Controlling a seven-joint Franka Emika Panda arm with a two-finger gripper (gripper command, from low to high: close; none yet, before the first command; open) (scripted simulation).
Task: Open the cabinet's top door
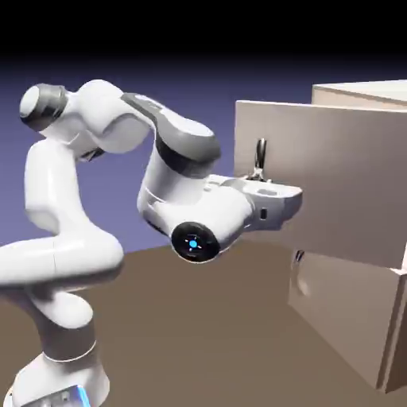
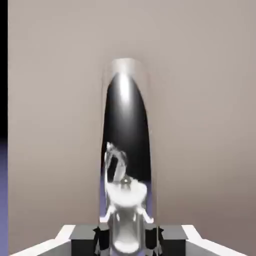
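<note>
The top door stands open, swung outward.

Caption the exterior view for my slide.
Robot gripper closed on the handle of the cabinet's top door, which stands open.

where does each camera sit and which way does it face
Exterior view: stands beside the white robot arm, looking across it at the tall beige boxy cabinet; most of the arm shows, base included.
Hand view: rides on the hand, looking along the fingers at the flat beige upper door; only the fingers' ends show, at the bottom edge.
Shared: both show that door and its curved dark-and-silver bar handle.
</note>
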